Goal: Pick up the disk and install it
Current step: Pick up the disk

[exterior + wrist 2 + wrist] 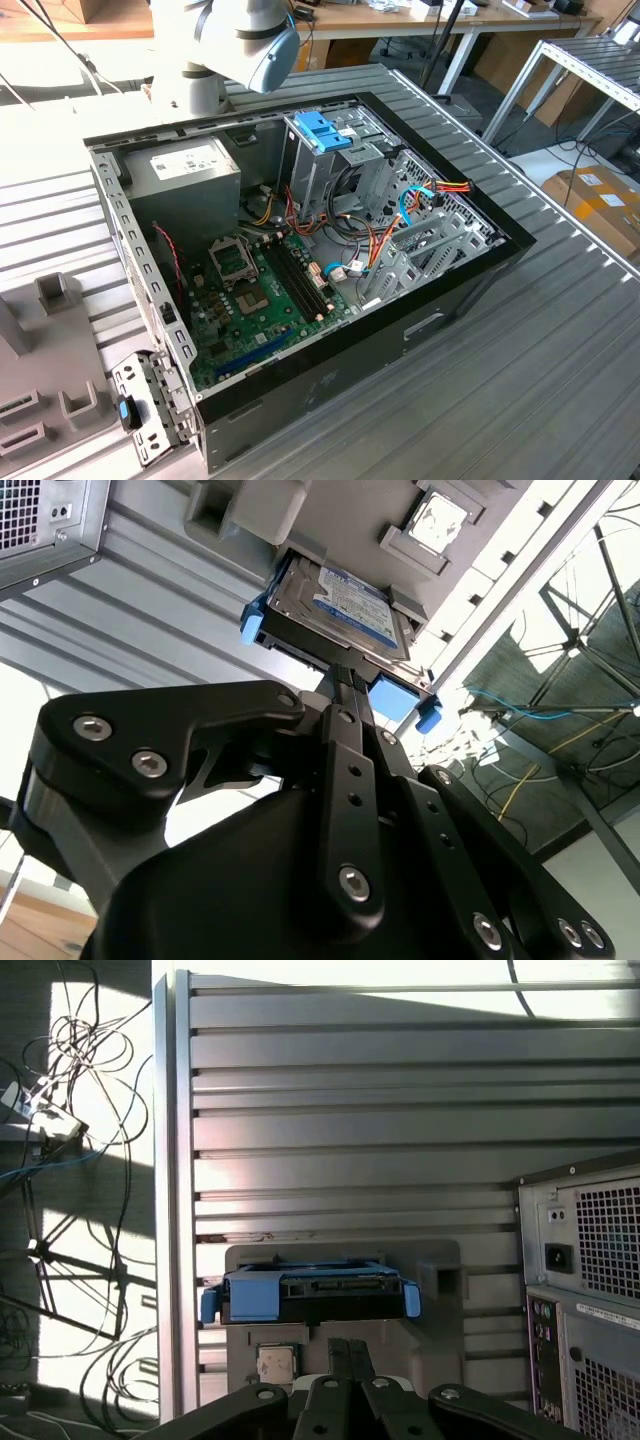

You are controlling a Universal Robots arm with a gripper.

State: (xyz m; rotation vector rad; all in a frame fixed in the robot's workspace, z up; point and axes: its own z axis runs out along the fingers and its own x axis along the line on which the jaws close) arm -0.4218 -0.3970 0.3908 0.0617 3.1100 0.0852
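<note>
**Gripper closed and pointed at the disk's edge**

In both wrist views the gripper point(349, 1342) has its two black fingers point(338, 1352) drawn close together with nothing held between them. The tips point at the near edge of the disk point(305, 1295) without touching it (how far off they are cannot be told).

The disk is a flat rectangular drive. In the second wrist view it shows a dark silver-grey metal face carrying a blue-and-white label, with bright light-blue plastic rails along its sides that end in small projecting tabs. In the first wrist view its connector edge sits between those rails. It rests in a grey holder point(440, 1270) on the ribbed metal table point(350, 1110). A small square chip point(273, 1363) lies in a recess of the same holder, just beside the disk.

The rear panel of the computer case point(590, 1290) stands near the holder. In the exterior view the case lies open on the table, with a blue handle point(325, 132) on a grey cage inside and the arm point(240, 40) above its far side.
</note>
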